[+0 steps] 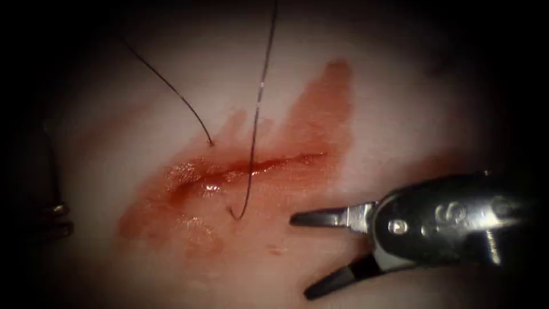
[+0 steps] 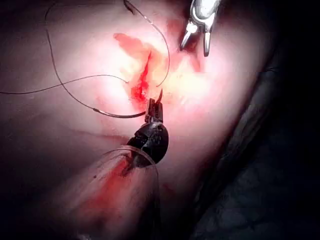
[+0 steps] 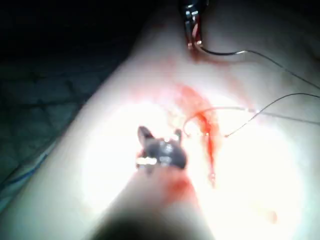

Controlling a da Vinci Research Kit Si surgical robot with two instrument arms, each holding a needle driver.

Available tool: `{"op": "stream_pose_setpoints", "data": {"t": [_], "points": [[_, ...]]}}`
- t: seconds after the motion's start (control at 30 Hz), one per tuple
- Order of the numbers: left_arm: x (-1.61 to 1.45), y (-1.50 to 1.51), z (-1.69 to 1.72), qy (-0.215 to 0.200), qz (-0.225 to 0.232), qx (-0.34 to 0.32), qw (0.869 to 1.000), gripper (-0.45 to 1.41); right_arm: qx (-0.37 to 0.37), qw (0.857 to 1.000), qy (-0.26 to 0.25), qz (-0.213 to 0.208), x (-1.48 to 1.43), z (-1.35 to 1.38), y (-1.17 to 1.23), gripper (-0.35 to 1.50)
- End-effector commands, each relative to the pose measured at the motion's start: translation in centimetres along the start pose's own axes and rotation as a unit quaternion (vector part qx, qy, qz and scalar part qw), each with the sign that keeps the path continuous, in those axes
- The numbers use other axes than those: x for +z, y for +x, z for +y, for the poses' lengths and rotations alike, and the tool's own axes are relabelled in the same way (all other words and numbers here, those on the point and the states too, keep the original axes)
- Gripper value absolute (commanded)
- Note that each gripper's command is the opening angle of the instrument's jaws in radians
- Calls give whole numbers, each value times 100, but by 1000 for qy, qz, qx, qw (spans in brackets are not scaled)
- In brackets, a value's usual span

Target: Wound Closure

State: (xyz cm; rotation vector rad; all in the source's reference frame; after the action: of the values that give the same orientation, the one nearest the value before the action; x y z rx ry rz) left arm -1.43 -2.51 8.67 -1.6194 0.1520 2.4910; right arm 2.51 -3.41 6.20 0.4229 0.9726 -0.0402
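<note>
Pale pork tissue, red-smeared cut: my right end effector gapes wide, empty. Left end effector pinches the curved steel needle, dark thread trailing.

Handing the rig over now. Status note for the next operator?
Left tool: jaws shut on the needle near one end, clear of the tissue, left of the cut.
Right tool: jaws open, empty, right of the cut.
Done: thread runs through the tissue on both edges of the cut.
Left: no knot visible; the cut is open.
</note>
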Motion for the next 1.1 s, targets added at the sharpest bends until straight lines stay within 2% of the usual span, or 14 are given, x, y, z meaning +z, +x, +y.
{"op": "stream_pose_setpoints", "data": {"t": [0.03,0.1,0.17,0.27,0.5,0.67,0.7,0.73,0.77,0.8,0.93,1.1], "points": [[7,-3,6,-1,1,-1,1000,-45,4,1000,-4,-2,12,0,-11,130],[7,-3,6,-1,1,-1,1000,-45,6,1000,-9,-5,21,3,-20,116],[7,-3,6,-1,1,-1,1000,-45,6,1000,-15,-9,31,6,-27,116],[7,-4,6,-1,1,-1,1000,-45,6,999,-30,-10,63,19,-39,104],[9,-4,8,-3,0,0,1000,-45,17,999,-50,1,103,39,-36,103],[11,-4,9,-5,1,0,1000,-45,24,998,-51,-1,126,44,-32,104],[11,-4,9,-5,1,0,1000,-45,29,998,-46,-1,131,43,-32,99],[11,-4,9,-5,0,0,1000,-45,39,999,-31,2,133,40,-34,16],[11,-4,9,-5,0,0,1000,-45,41,999,-26,2,133,39,-35,-35],[11,-4,9,-5,0,0,1000,-45,42,999,-12,4,130,36,-38,-35],[11,-4,9,-5,0,0,1000,-45,50,999,-13,-8,116,34,-44,-35],[11,-4,9,-5,0,0,1000,-45,50,999,-10,-16,109,31,-41,-35]]}}
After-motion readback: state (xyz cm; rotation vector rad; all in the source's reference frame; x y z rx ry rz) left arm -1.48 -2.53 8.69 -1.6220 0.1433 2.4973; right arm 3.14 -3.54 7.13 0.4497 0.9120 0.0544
